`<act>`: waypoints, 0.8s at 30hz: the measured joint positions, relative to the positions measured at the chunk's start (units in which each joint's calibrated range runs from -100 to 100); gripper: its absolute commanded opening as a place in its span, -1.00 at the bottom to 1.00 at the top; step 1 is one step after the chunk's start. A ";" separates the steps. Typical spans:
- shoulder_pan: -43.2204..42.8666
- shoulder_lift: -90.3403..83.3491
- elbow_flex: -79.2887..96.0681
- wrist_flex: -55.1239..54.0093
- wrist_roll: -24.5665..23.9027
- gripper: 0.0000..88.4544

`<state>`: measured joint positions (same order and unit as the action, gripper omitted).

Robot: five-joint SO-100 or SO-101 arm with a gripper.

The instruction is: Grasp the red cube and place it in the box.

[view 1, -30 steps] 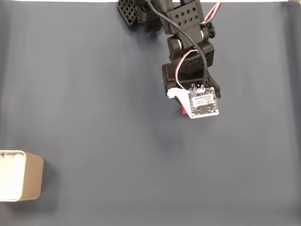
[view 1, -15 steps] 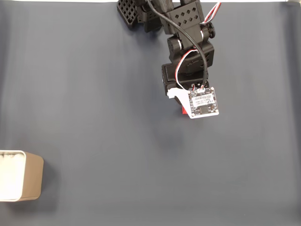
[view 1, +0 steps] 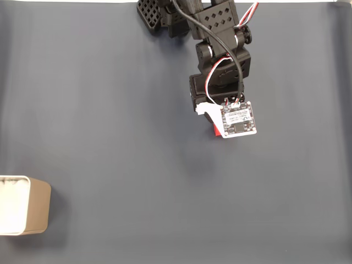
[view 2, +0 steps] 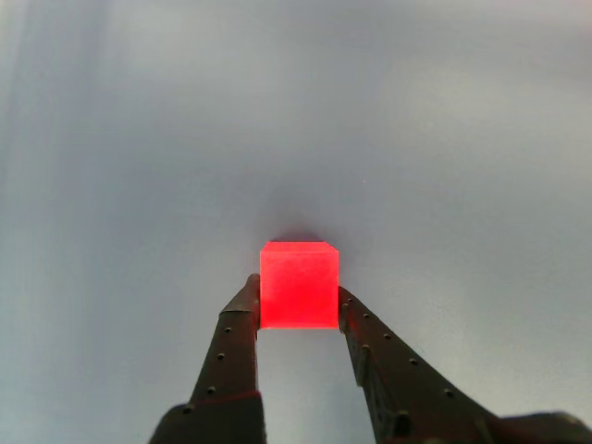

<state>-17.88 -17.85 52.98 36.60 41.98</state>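
Red cube pinched between the gripper's fingertips, box well off to the lower left of the arm.

In the fixed view the beige box (view 1: 23, 205) sits at the left edge of the dark grey mat (view 1: 110, 110) — well apart from the black arm (view 1: 220, 49), whose wrist board (view 1: 237, 119) hides all but a red sliver. In the other view the gripper (view 2: 298, 305) holds the red cube (view 2: 298, 285) — both fingers (view 2: 236, 342) pressed against its sides.
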 measured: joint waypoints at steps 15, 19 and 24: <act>1.78 -5.82 -0.09 4.22 0.83 -1.00; 6.01 -11.46 -0.09 7.32 2.44 -1.00; 11.20 -17.72 -1.27 11.61 4.30 -1.00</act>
<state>-6.68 -35.56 51.72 48.21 46.28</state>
